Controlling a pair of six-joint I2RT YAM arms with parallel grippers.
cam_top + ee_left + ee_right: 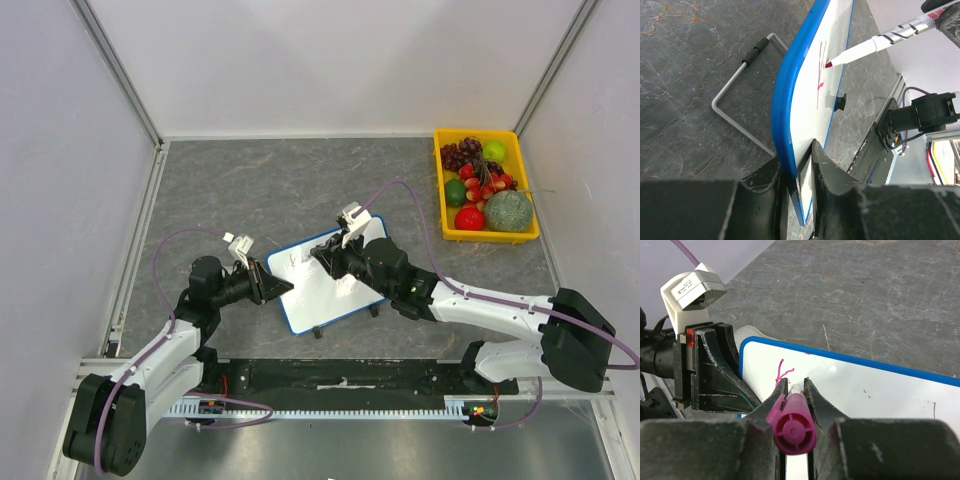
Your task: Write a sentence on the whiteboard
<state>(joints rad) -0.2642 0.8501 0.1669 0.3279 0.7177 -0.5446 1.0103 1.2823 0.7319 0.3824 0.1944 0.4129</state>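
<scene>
On the grey marbled surface inside pale white walls, the left claw is clamping the edge of the small blue-rimmed whiteboard while the right claw is pinching a magenta-ended marker against it.

- Grey stone-patterned table.
- Yellow tray at the table's far right, holding fruit: dark grapes, a green apple, a round red fruit and a green melon.
- Bent wire bracket with a black sleeve, propping up the whiteboard from behind.
</scene>
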